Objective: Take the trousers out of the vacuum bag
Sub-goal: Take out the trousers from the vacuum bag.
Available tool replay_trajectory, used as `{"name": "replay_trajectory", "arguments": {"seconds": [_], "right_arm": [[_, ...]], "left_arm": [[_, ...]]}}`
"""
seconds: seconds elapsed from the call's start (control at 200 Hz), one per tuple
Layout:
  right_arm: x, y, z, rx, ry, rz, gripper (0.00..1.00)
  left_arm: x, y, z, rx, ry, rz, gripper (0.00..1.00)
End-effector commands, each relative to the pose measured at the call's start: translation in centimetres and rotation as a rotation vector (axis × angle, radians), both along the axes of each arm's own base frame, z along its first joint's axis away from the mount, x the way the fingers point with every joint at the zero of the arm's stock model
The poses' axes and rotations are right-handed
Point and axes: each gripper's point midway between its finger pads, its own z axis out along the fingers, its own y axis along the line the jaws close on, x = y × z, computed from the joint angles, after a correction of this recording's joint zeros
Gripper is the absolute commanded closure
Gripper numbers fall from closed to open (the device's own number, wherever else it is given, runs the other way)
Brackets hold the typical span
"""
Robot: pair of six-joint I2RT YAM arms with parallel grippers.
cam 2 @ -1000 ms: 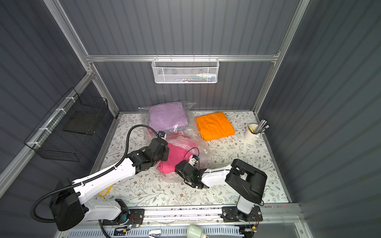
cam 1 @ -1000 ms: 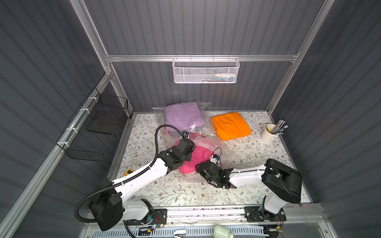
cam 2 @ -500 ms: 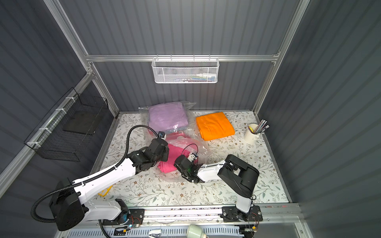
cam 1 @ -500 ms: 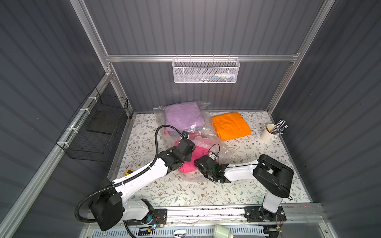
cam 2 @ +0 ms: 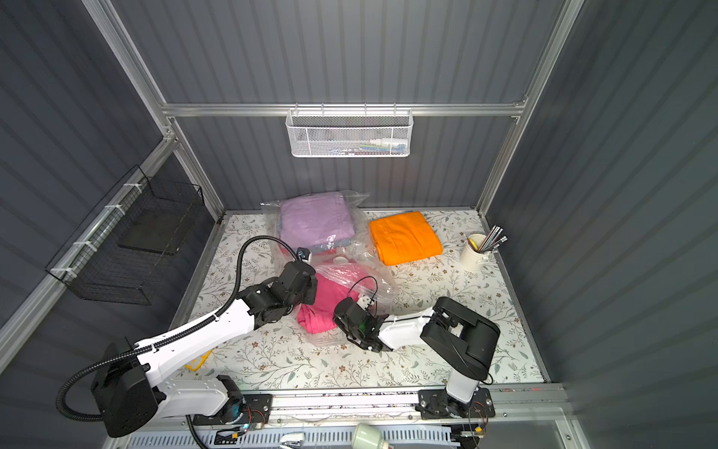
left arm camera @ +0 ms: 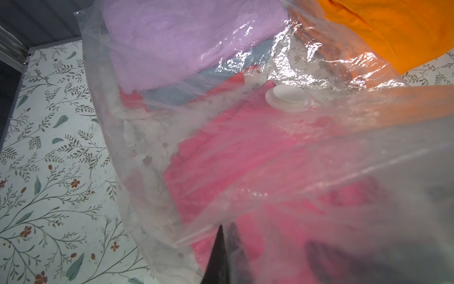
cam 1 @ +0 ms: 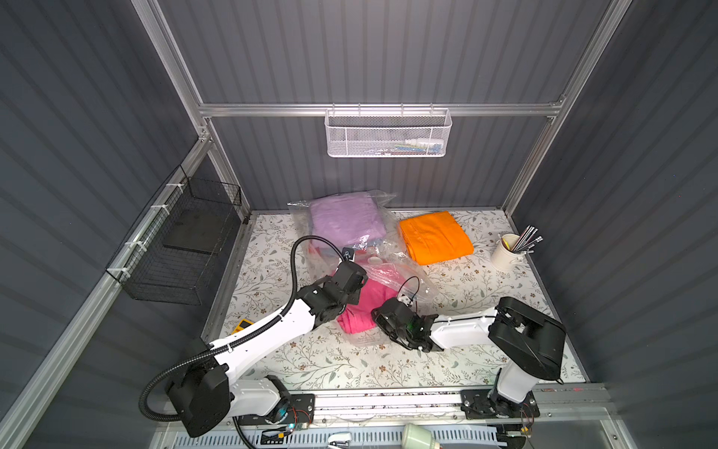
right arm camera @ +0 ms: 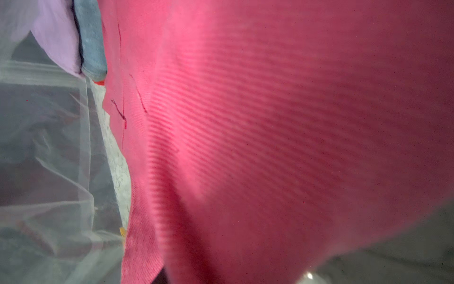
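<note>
The vacuum bag [cam 1: 392, 268] lies crinkled at mid-table, its white valve [left arm camera: 287, 97] facing up. Lilac trousers [cam 1: 345, 217] sit inside at the back, over light blue trousers [left arm camera: 172, 94] and a red edge [left arm camera: 237, 78]. Hot pink trousers [cam 1: 369, 299] stick out of the bag's near mouth. Orange trousers [cam 1: 435, 237] lie folded outside, to the right. My left gripper [cam 1: 361, 276] is shut on the bag's upper film [left arm camera: 282, 172], holding it up. My right gripper [cam 1: 377, 314] is pushed into the pink cloth [right arm camera: 270, 123], which fills its view and hides the jaws.
A white cup of pencils [cam 1: 505, 252] stands at the right edge. A black wire basket [cam 1: 182, 241] hangs on the left wall and a white mesh basket [cam 1: 388, 132] on the back wall. A small yellow object [cam 1: 243, 325] lies beside the left arm.
My right gripper has slid left into the near edge of the pink trousers and closed in on the cloth. The left arm and the bag have stayed put.
</note>
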Motion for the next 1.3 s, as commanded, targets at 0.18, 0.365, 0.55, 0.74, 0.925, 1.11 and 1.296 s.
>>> {"name": "replay_trajectory", "arguments": {"seconds": [0.18, 0.365, 0.55, 0.74, 0.925, 1.11, 1.296], "right_arm": [[1.2, -0.7, -0.5, -0.03, -0.045, -0.045, 0.3], [2.9, -0.1, -1.2, -0.036, -0.005, -0.056, 0.51], [3.4, -0.4, 0.0, -0.062, -0.041, -0.048, 0.74], [2.9, -1.1, 0.3, -0.075, -0.06, -0.042, 0.85], [3.1, -0.9, -0.4, -0.058, -0.077, -0.046, 0.79], [3.8, -0.7, -1.0, -0.051, -0.086, -0.052, 0.53], [4.2, -0.6, -0.8, -0.046, -0.072, -0.041, 0.82]], "left_arm": [[-0.2, 0.8, 0.9, -0.005, -0.018, 0.018, 1.0], [-0.2, 0.9, 1.0, -0.009, -0.019, 0.022, 1.0], [-0.3, 1.0, 0.9, -0.007, -0.016, 0.025, 1.0], [-0.3, 0.9, 0.7, -0.006, -0.014, 0.028, 1.0], [-0.3, 0.9, 0.7, -0.008, -0.013, 0.029, 1.0], [-0.4, 1.1, 0.7, -0.007, -0.015, 0.031, 1.0], [-0.5, 1.1, 0.5, -0.007, -0.009, 0.032, 1.0]]}}
